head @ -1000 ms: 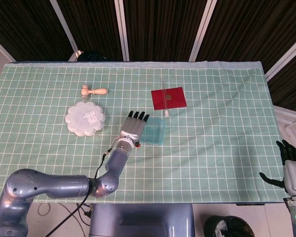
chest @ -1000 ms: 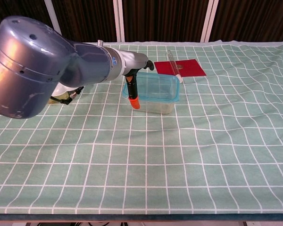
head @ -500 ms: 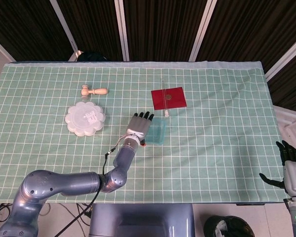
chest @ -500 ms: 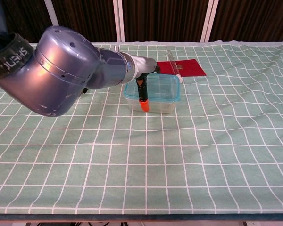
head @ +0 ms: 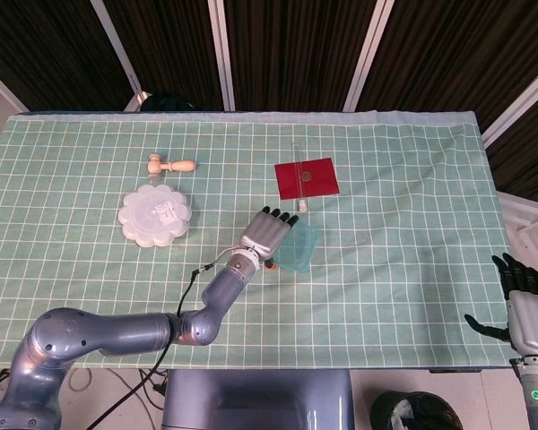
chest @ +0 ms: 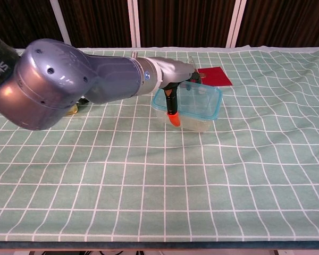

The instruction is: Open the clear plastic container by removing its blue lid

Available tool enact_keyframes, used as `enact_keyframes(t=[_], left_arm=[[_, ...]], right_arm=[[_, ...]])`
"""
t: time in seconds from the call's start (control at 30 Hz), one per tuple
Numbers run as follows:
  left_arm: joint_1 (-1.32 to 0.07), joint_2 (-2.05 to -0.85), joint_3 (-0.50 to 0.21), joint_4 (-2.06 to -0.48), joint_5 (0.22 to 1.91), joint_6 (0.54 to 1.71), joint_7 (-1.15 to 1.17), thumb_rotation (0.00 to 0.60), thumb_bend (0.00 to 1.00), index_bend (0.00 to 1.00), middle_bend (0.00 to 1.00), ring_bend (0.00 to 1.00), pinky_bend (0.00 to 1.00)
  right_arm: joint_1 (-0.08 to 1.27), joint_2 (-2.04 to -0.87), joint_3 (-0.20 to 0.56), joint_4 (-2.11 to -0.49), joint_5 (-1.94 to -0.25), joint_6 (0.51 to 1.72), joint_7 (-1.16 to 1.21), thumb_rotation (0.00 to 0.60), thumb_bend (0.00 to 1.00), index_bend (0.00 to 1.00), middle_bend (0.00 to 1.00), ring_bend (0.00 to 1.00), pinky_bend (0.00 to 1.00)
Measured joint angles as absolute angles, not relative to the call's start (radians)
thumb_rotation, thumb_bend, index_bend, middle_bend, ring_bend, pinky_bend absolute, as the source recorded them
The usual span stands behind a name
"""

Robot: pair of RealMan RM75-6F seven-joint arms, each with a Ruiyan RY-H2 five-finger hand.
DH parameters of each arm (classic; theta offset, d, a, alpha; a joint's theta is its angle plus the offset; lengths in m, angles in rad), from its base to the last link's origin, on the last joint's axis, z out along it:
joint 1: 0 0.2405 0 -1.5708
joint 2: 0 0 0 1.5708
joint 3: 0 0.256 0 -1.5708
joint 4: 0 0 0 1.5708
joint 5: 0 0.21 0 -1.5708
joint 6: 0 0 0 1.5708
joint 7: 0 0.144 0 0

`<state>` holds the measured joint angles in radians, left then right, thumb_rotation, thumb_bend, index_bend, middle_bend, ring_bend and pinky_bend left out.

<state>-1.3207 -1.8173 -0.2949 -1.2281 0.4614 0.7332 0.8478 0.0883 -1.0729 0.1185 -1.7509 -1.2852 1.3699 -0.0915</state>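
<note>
Container [chest: 194,106] sits mid-table just before the red mat [head: 306,177], blue lid [chest: 187,96] on, tilted. My left hand [head: 268,235] straddles its near edge, thumb outside, closing to grip it. Right hand [head: 523,305] idles off-table, fingers apart.

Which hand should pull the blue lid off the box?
Left. The left hand is already closing on the edge of the box; the right hand hangs by the table's right edge.
</note>
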Motion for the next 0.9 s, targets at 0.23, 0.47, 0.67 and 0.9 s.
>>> enact_keyframes(t=[0.23, 0.47, 0.67, 0.9], left_arm=[[-1.294, -1.756, -0.267, -1.301, 0.619, 0.630, 0.719, 0.600, 0.04, 0.20, 0.26, 0.30, 0.37], [-1.292, -1.742, -0.250, -1.332, 0.652, 0.600, 0.645, 0.600, 0.04, 0.20, 0.26, 0.30, 0.37], [-1.317, -1.752, -0.232, -1.323, 0.649, 0.577, 0.614, 0.600, 0.04, 0.20, 0.26, 0.29, 0.37], [-1.359, -1.770, -0.212, -1.307, 0.638, 0.562, 0.575, 0.600, 0.04, 0.20, 0.26, 0.29, 0.37]], right_arm=[[0.118, -1.101, 0.110, -1.816, -1.330, 1.357, -0.141, 0.600, 0.26, 0.00, 0.00, 0.00, 0.00], [0.169, -1.179, 0.092, -1.889, -1.386, 1.312, -0.223, 0.600, 0.26, 0.00, 0.00, 0.00, 0.00], [0.206, -1.272, 0.084, -1.906, -1.392, 1.278, -0.304, 0.600, 0.26, 0.00, 0.00, 0.00, 0.00], [0.242, -1.397, 0.089, -1.906, -1.354, 1.262, -0.397, 0.600, 0.26, 0.00, 0.00, 0.00, 0.00]])
